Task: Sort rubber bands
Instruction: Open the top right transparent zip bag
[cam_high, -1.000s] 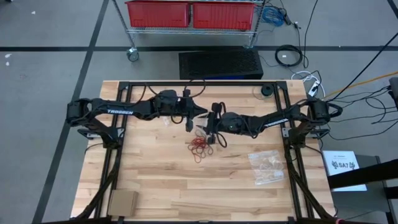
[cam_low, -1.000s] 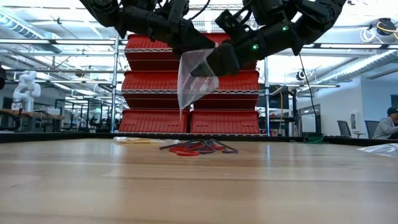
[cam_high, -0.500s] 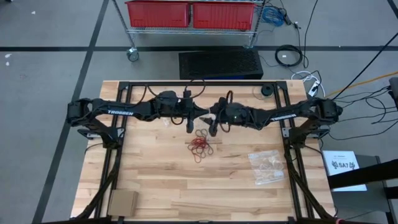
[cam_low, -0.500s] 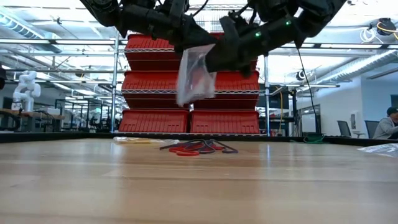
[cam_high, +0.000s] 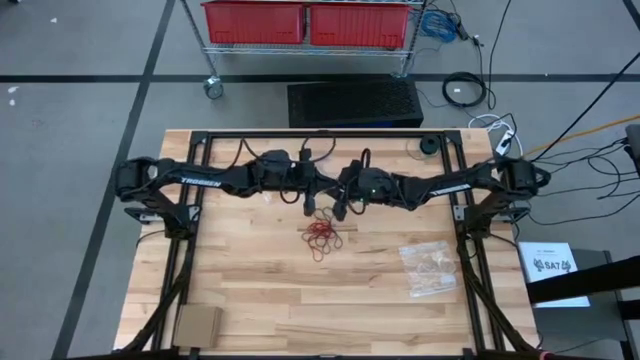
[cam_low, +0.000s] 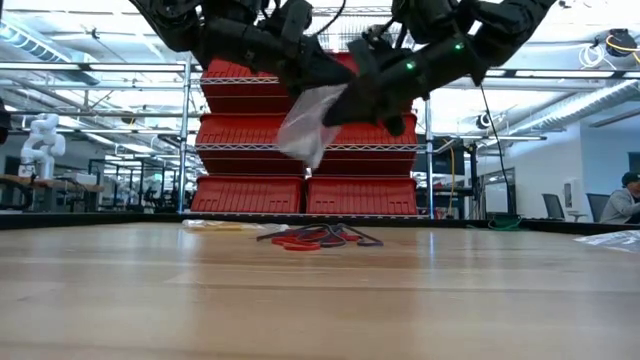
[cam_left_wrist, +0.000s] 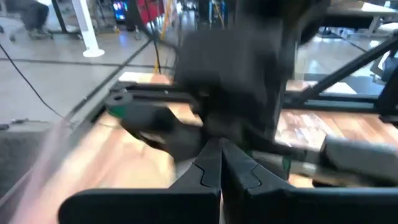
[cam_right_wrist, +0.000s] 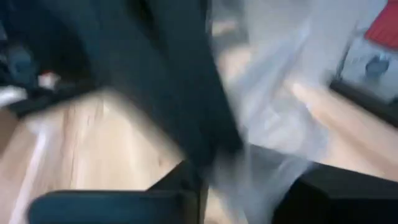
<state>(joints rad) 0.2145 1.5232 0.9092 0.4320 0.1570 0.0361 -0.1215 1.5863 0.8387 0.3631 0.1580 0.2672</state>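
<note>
The rubber bands (cam_high: 322, 235) lie in a loose tangle on the bare wood of the tabletop (cam_high: 260, 290), mostly red loops with a few dark ones at the heap's edge; the low view shows them (cam_low: 318, 237) flat and overlapping. They look nearly weightless, limp and stretchy, and likely to cling to one another, so lifting one may drag its neighbours. A sound hold would be a fine pinch on a single strand that strays from the heap's rim, not a bite into the middle.

Directly above the heap hangs a clear plastic bag (cam_low: 308, 122), thin, crinkled and floppy, sagging to a point. It will probably fold shut unless its mouth is held apart by two edges. The left end effector (cam_low: 322, 73) has its fingers closed tight on the bag's upper edge. The right end effector (cam_low: 362, 98) meets the same edge from the other side; its fingers appear to be narrowing on the film, but whether they have it gripped I cannot tell.

To the right of the heap, nearer the tabletop's front edge, rests a second clear bag (cam_high: 429, 266), crumpled, with pale loops inside. Far to the left of the heap, at the front corner, sits a flat brown cardboard piece (cam_high: 196, 325). Behind the tabletop stand red plastic bins (cam_low: 300, 140) on a wire rack.
</note>
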